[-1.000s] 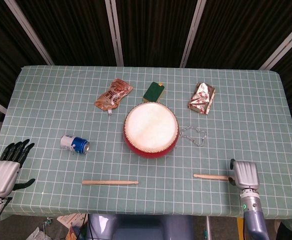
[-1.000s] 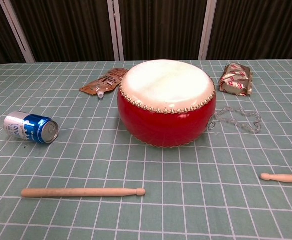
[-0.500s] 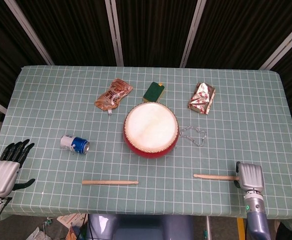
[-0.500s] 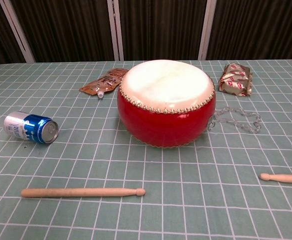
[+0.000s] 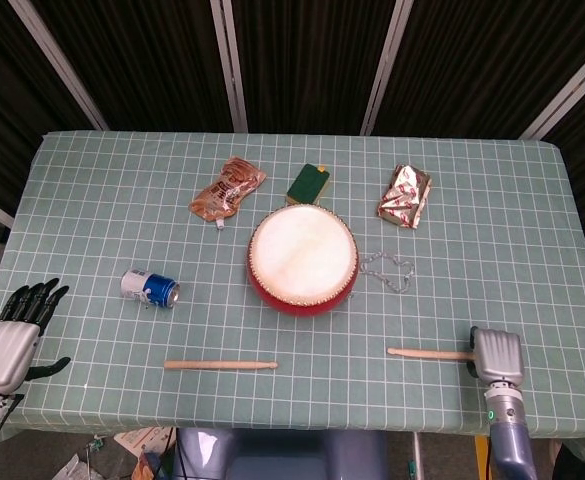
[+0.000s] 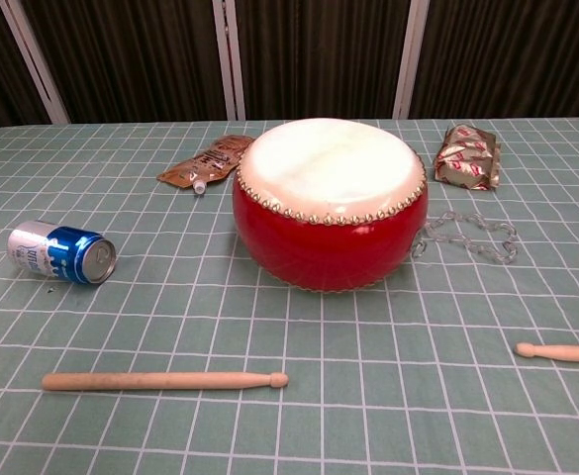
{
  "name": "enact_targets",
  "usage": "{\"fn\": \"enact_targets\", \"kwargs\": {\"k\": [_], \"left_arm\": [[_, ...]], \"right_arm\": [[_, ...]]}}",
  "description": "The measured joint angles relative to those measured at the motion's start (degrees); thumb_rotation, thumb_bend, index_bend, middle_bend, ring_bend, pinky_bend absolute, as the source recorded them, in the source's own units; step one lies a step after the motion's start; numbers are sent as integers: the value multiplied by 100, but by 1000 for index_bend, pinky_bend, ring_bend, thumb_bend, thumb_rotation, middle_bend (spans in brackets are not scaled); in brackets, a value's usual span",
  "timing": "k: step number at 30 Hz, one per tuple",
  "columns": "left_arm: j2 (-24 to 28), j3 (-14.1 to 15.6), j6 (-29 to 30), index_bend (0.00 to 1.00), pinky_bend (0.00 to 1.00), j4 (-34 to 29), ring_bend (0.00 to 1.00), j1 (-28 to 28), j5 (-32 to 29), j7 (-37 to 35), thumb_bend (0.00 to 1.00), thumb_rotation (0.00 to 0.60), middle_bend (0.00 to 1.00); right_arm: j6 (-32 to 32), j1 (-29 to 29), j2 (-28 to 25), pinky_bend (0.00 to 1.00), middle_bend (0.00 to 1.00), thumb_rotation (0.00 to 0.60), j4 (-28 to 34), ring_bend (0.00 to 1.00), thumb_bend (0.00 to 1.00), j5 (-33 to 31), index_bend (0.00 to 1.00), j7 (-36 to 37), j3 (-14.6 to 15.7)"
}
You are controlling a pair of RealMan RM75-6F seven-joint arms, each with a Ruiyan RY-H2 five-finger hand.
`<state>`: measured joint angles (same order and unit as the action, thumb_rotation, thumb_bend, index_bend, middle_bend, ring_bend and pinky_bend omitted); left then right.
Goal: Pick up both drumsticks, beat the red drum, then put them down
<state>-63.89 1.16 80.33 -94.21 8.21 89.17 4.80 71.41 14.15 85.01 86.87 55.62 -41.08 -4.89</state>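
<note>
The red drum [image 5: 303, 260] with its white skin stands mid-table, also seen in the chest view [image 6: 329, 213]. Two wooden drumsticks lie flat on the cloth near the front edge: the left drumstick [image 5: 220, 365] [image 6: 165, 380] and the right drumstick [image 5: 427, 353] [image 6: 562, 351]. My left hand [image 5: 12, 340] hovers off the table's front-left corner, fingers apart, holding nothing. My right hand [image 5: 497, 355] sits at the butt end of the right drumstick. Mostly the back of this hand shows, with a bit of thumb and finger at its left edge.
A blue can [image 5: 150, 288] lies on its side left of the drum. A brown pouch [image 5: 228, 188], a green packet [image 5: 309, 183] and a foil snack bag [image 5: 405, 195] lie behind it. A metal chain [image 5: 386, 270] lies to the drum's right.
My right hand has shifted slightly to the right and toward the table's front edge. Both drumsticks and the left hand have stayed in place.
</note>
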Motion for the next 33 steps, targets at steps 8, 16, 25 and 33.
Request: {"fn": "enact_targets", "kwargs": {"k": [8,16,25,33], "left_arm": [[-1,-5,-2,0,10,-8,0,1,-11,10,0,600,0],[2,-8,4,0,10,-9,0,1,-12,1,0,600,0],[7,0,-23,0,10,-27,0,10,-14,6,0,600,0],[38,14,-47,0,10,-78,0,11,-24,16,0,600,0]], "right_arm": [[-25,38,22,1000,1000,600,7,1000,416,-86,523,-48,33],[-56,67,13,1000,1000,600,64,1000,468,-224,544,-71,44],[52,84,-83,1000,1000,600,274,1000,572,-43,887,62,33],[449,24,-869,1000,1000,600,1453,1000,612,693,940,646,-72]]}}
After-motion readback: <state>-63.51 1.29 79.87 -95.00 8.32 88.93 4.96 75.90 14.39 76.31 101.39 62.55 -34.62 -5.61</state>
